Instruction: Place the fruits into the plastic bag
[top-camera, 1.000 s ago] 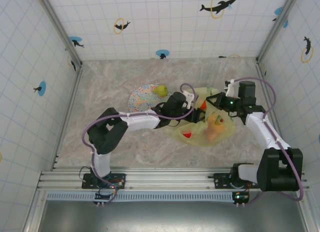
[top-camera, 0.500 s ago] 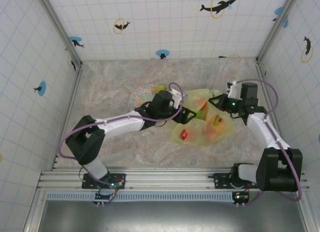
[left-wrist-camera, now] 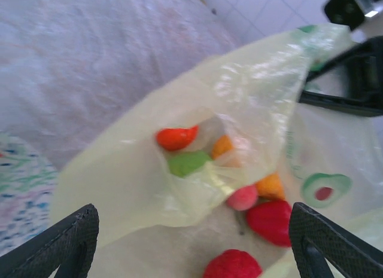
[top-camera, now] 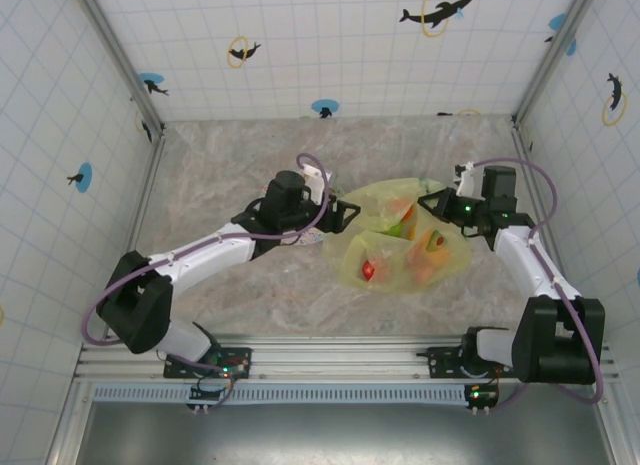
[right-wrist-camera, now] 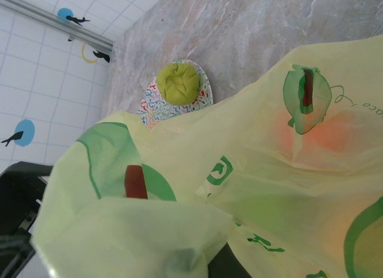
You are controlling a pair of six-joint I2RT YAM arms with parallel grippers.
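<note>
On the grey marbled worktop (top-camera: 210,175), right of centre toward 3 o'clock: a thin, crinkly, translucent yellow-green plastic bag (top-camera: 400,250) printed with avocado pictures, crumpled flat at its 6 o'clock end and raised at its 12 o'clock rim. Inside, small glossy toy fruits (top-camera: 370,270), showing from above as red, orange and green blots through the film. Closer, through the bag's open mouth in the left wrist view: an orange-red piece (left-wrist-camera: 176,136), a green piece (left-wrist-camera: 187,162) just below it, a small orange piece (left-wrist-camera: 222,145) beside both, a second orange piece (left-wrist-camera: 270,185), a pink piece (left-wrist-camera: 242,197) touching it, and two red pieces (left-wrist-camera: 272,221) lowest in the heap. Left fingers (left-wrist-camera: 69,242) spread wide, gripping nothing, poised at the bag's 10 o'clock edge and aimed toward 3 o'clock into the mouth; impossible to tell whether touching the film. Right fingers (top-camera: 438,201) pressed together at the bag's 1 o'clock rim, pinching the thin plastic and holding that edge up off the worktop. At the bag's 9 o'clock, partly under the left arm (top-camera: 220,250) from above: a round multicoloured patterned plate (right-wrist-camera: 170,112). On the plate, outside the bag, one yellow-green rounded fruit (right-wrist-camera: 178,82), well apart from the heap. Bag film draped close across the right wrist view, avocado prints large and sharp.
</note>
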